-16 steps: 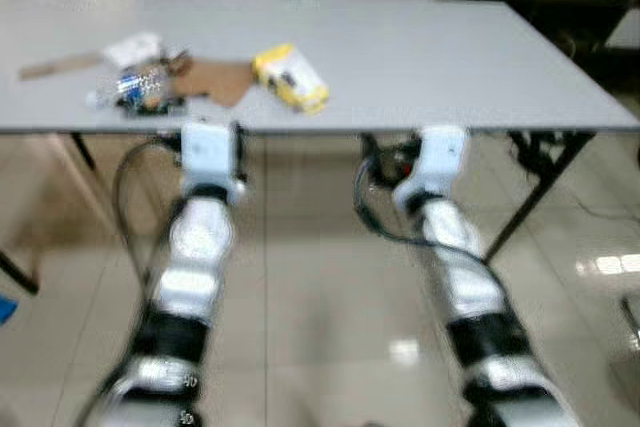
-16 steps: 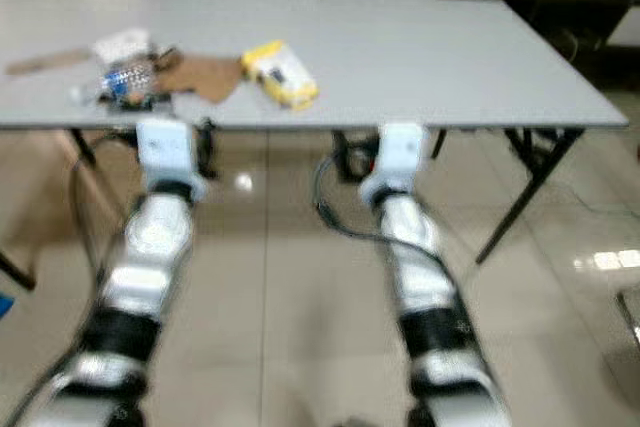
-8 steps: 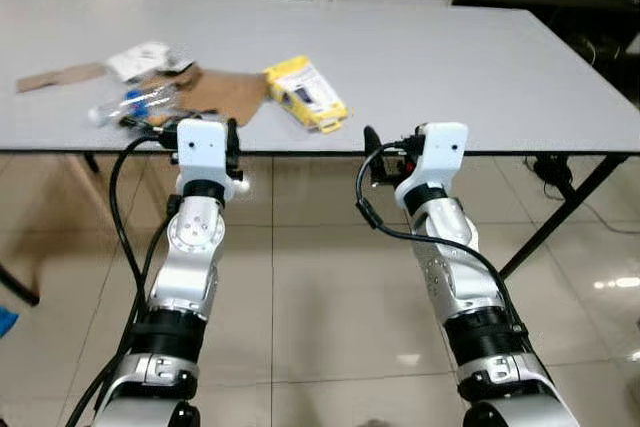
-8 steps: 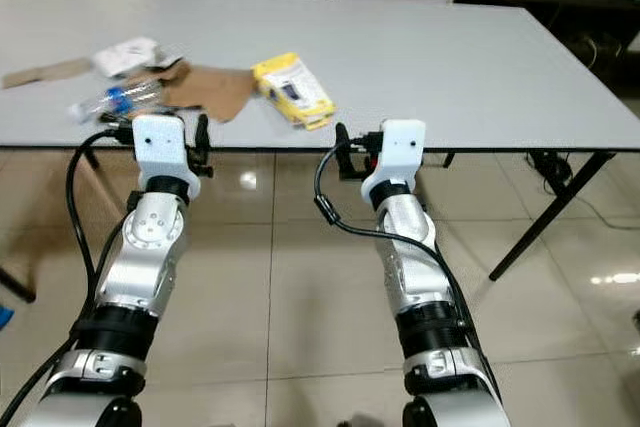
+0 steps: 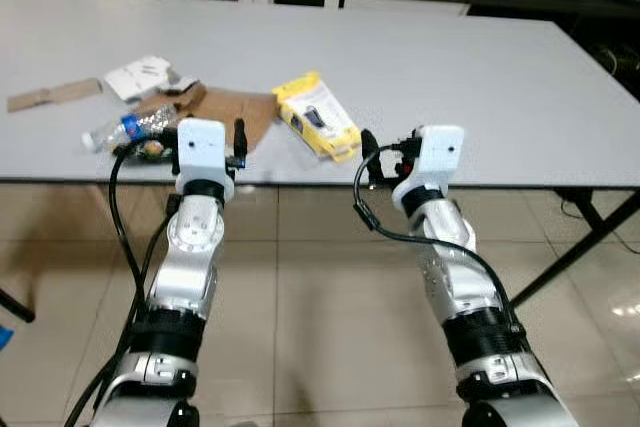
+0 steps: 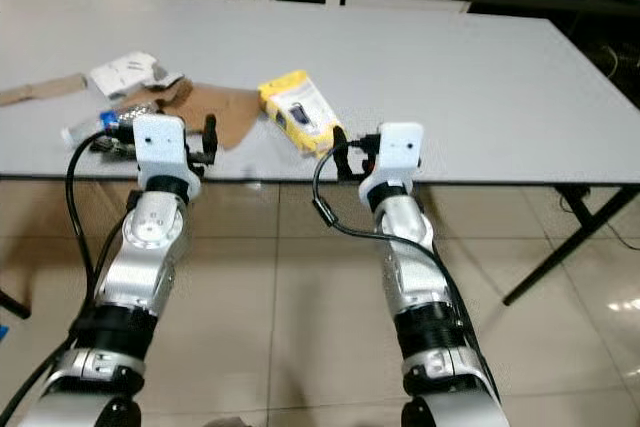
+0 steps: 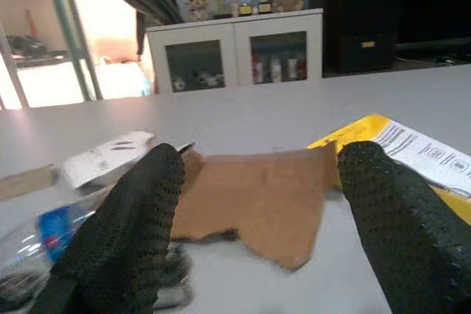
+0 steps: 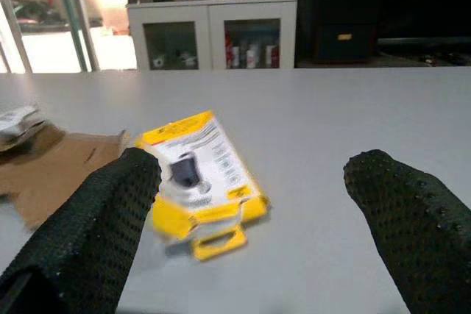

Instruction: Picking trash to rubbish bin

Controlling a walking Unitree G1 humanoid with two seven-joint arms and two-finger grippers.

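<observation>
Compared with a second ago, the robot stands nearer the desk (image 5: 480, 57), left gripper (image 7: 257, 204) and right gripper (image 8: 250, 211) both spread and empty, level with its edge, so the yellow package (image 5: 317, 128) and cardboard (image 5: 243, 112) now look within reach.

On the table (image 5: 480, 77), bottle (image 5: 128, 129) left of cardboard (image 5: 232, 112), apparently touching.

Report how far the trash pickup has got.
Nothing is binned yet. The yellow package, brown cardboard, plastic bottle and white wrapper all lie on the table. In hand: nothing; the left gripper is open toward the cardboard, the right gripper open toward the yellow package. Left to do: grasp each piece and carry it to a bin.
</observation>
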